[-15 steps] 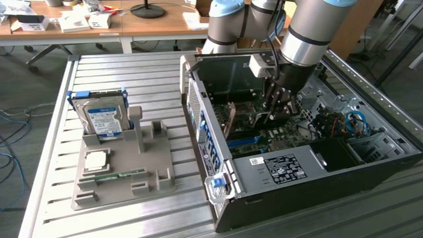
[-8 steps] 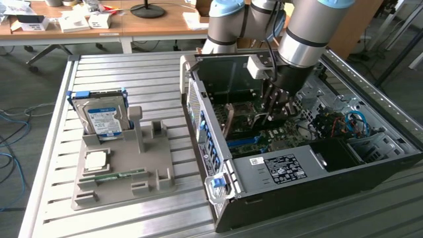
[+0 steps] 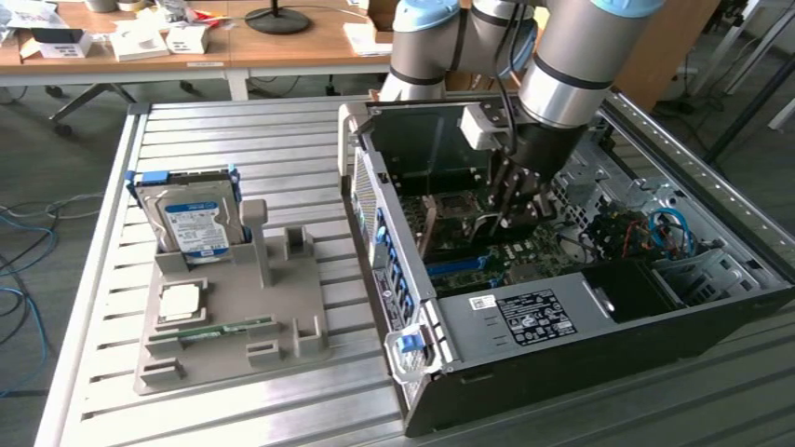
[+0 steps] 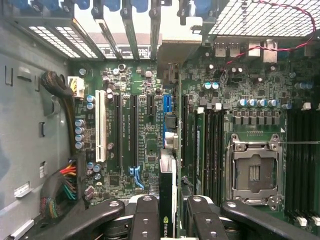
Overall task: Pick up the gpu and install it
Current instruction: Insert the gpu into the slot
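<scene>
Wrist view: the gpu [image 4: 167, 182] is being pinched edge-on between the fingers of the gripper [image 4: 170, 210], over the motherboard [image 4: 145, 145] slots. It is being judged light, stiff and fragile, best taken by its bare upper edge.

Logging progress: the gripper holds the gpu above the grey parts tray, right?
No. The gripper holds the gpu inside the open computer case, above the motherboard, not above the grey tray; the exterior view shows this.
</scene>
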`<state>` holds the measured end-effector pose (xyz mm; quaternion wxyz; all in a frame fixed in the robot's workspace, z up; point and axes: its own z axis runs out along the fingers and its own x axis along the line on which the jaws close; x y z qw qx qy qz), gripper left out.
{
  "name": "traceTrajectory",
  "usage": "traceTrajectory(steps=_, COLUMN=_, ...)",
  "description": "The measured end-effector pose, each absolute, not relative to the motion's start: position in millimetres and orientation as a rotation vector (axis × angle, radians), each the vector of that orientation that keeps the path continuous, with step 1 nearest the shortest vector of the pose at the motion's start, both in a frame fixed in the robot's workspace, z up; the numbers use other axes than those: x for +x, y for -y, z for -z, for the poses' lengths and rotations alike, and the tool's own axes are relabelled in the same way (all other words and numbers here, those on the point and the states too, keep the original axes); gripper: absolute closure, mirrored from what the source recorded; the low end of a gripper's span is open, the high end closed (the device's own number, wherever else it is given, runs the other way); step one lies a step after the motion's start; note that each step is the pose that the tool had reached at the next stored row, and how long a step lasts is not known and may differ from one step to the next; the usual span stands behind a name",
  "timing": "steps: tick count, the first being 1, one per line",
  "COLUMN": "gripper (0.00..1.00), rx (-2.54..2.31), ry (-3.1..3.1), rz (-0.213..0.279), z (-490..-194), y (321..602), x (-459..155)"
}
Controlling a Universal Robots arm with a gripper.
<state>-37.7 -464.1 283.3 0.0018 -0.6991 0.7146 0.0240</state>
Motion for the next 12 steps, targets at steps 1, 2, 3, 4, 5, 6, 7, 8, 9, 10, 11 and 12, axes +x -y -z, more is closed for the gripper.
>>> traceTrajectory(steps=1, gripper=0.74, rx=-2.194, ry=-2.243, rz=-0.075, z=-282.9, y=464.1, x=-37.8)
traceTrajectory(steps=2, gripper=0.74, rx=-2.194, ry=-2.243, rz=-0.075, z=-282.4, y=464.1, x=-37.9)
traceTrajectory(steps=3, gripper=0.74, rx=-2.194, ry=-2.243, rz=-0.075, z=-282.1, y=464.1, x=-37.9)
traceTrajectory(steps=4, gripper=0.74, rx=-2.194, ry=-2.243, rz=-0.075, z=-282.1, y=464.1, x=-38.0)
traceTrajectory(steps=5, gripper=0.74, rx=-2.194, ry=-2.243, rz=-0.075, z=-282.0, y=464.2, x=-38.3)
traceTrajectory(steps=6, gripper=0.74, rx=-2.193, ry=-2.243, rz=-0.075, z=-281.9, y=464.1, x=-38.8)
traceTrajectory(steps=7, gripper=0.74, rx=-2.194, ry=-2.243, rz=-0.075, z=-281.8, y=464.1, x=-39.4)
traceTrajectory(steps=8, gripper=0.74, rx=-2.194, ry=-2.243, rz=-0.075, z=-281.7, y=464.1, x=-40.0)
traceTrajectory(steps=9, gripper=0.74, rx=-2.194, ry=-2.243, rz=-0.075, z=-281.7, y=464.1, x=-40.5)
traceTrajectory(steps=10, gripper=0.74, rx=-2.194, ry=-2.243, rz=-0.075, z=-281.7, y=464.1, x=-40.6)
traceTrajectory(steps=11, gripper=0.74, rx=-2.194, ry=-2.243, rz=-0.075, z=-281.7, y=464.1, x=-40.6)
traceTrajectory(steps=12, gripper=0.74, rx=-2.194, ry=-2.243, rz=-0.075, z=-281.6, y=464.1, x=-40.7)
